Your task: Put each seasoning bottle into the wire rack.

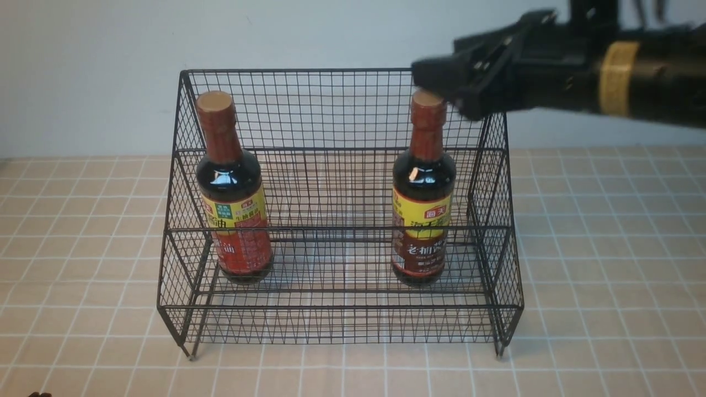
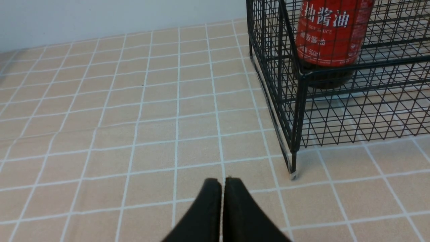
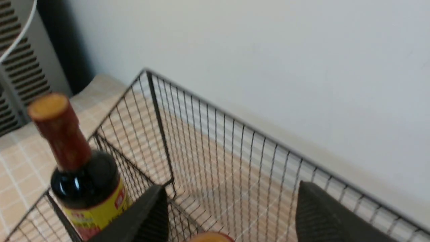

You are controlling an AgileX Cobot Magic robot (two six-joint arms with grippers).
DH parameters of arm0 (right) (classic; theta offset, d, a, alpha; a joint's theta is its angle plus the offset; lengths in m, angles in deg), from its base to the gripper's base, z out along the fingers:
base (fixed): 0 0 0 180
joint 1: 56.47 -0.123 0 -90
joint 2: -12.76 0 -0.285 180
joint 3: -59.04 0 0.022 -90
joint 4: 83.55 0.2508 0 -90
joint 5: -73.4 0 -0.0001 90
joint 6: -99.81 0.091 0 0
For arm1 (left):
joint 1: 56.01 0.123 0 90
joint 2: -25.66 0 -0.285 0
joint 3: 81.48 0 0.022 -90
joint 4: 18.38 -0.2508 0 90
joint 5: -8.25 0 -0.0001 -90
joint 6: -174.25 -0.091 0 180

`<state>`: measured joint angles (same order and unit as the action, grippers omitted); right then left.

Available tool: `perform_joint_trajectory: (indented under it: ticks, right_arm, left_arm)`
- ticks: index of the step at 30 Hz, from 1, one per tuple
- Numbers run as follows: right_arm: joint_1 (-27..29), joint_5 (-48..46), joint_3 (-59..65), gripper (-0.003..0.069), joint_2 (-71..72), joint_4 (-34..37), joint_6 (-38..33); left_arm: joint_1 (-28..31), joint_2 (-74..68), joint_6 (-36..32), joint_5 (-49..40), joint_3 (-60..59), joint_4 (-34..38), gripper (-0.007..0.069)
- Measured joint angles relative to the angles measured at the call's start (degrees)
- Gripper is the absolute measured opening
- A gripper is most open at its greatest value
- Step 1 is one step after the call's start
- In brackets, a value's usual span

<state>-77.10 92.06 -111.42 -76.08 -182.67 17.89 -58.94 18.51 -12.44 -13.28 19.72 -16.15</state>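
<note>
The black wire rack (image 1: 331, 325) stands mid-table. The yellow-and-red label bottle (image 1: 234, 193) stands upright at the rack's left end; the yellow-and-brown label bottle (image 1: 423, 193) stands upright at its right end. My right gripper (image 1: 441, 82) hovers just above the right bottle's cap, open and holding nothing. In the right wrist view its fingers (image 3: 147, 215) are wide apart, the right bottle's cap (image 3: 210, 237) is between them at the frame edge, and the other bottle (image 3: 80, 168) stands beyond. My left gripper (image 2: 221, 183) is shut and empty, low over the table beside the rack's front left leg (image 2: 293, 164).
The table has a tan tiled cloth (image 1: 606, 275). A pale wall (image 1: 110, 66) rises behind the rack. A slatted grey appliance (image 3: 20, 67) stands beyond the table's far left end. The red label (image 2: 331, 33) shows through the mesh in the left wrist view.
</note>
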Motion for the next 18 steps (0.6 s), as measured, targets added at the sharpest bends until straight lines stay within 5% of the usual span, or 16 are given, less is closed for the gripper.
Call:
perform_joint_trajectory:
  ticks: [5, 10, 13, 18]
  right_arm:
    - [0.0, -0.9, 0.0, 0.0393, 7.23, -1.54, 5.49]
    - [0.0, 0.19, 1.22, 0.015, 13.31, -1.56, 6.42]
    - [0.0, 0.38, 3.42, 0.0036, 15.62, -1.74, 0.14]
    - [0.0, -4.54, 7.26, -0.0008, 19.43, -1.74, -21.1]
  left_arm:
    - [0.0, 0.0, 0.0, 0.0, 0.0, 0.0, -0.0007]
    - [0.0, 0.0, 0.0, 0.0, 0.0, 0.0, -0.0007]
    - [0.0, 0.0, 0.0, 0.0, 0.0, 0.0, -0.0007]
    - [0.0, 0.0, 0.0, 0.0, 0.0, 0.0, -0.0007]
